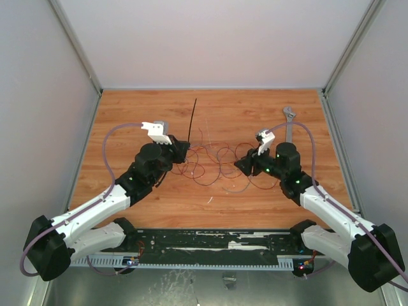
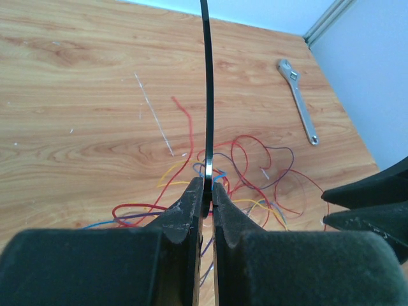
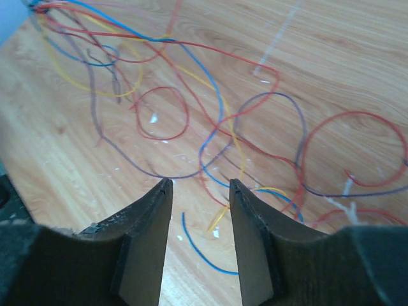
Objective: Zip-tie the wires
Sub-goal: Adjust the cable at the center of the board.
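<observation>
The wires (image 1: pixel 217 162) lie as a loose tangle of thin red, purplish, blue and yellow loops on the wooden table between the two arms. They also show in the left wrist view as wires (image 2: pixel 252 167) and in the right wrist view as wires (image 3: pixel 210 121). My left gripper (image 1: pixel 184 152) (image 2: pixel 208 185) is shut on one end of the black zip tie (image 1: pixel 192 121) (image 2: pixel 207 95), which points away toward the back wall. My right gripper (image 1: pixel 246 166) (image 3: pixel 201 185) hangs open just above the right side of the tangle, with nothing between its fingers.
A silver adjustable wrench (image 1: pixel 289 124) (image 2: pixel 298 95) lies at the back right of the table. Grey enclosure walls (image 1: pixel 38 115) close in the left, right and back. A black cable tray (image 1: pixel 210 245) runs along the near edge between the arm bases.
</observation>
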`<state>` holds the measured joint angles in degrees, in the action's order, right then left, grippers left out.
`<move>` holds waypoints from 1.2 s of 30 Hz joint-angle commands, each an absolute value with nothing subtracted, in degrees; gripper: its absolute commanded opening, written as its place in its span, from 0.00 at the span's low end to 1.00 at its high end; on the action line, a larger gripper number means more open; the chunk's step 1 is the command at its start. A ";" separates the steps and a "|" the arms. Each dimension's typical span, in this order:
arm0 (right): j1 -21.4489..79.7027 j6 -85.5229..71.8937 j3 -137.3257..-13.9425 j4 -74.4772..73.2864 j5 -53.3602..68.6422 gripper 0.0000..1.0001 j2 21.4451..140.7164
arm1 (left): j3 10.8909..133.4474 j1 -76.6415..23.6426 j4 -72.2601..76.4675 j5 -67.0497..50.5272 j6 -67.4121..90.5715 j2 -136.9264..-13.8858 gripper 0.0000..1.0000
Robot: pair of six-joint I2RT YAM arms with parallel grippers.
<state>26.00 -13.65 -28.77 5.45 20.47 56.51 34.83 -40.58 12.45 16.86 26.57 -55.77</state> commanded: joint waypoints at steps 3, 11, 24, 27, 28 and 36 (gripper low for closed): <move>25.79 -18.36 -29.28 16.90 33.08 0.44 58.05 | 37.34 -40.09 13.27 16.61 25.77 -56.17 0.00; 28.69 -20.42 -32.47 25.23 32.65 0.45 69.42 | 37.61 -40.08 13.45 16.22 25.92 -56.16 0.00; 33.08 -15.16 -45.47 25.62 31.04 0.49 90.93 | 37.61 -40.08 13.62 15.60 26.31 -56.16 0.00; 33.34 -14.77 -45.98 25.72 30.69 0.49 92.70 | 37.59 -40.08 13.67 15.56 26.40 -56.12 0.00; 33.48 -14.77 -46.04 25.89 30.52 0.49 93.17 | 37.60 -40.06 13.71 15.56 26.44 -56.16 0.00; 34.50 -14.07 -47.06 26.02 29.22 0.37 96.08 | 37.47 -40.08 13.80 15.21 26.56 -56.16 0.00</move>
<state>33.80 -15.38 -44.84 25.06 30.28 95.29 35.66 -40.56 12.27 15.73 26.39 -56.16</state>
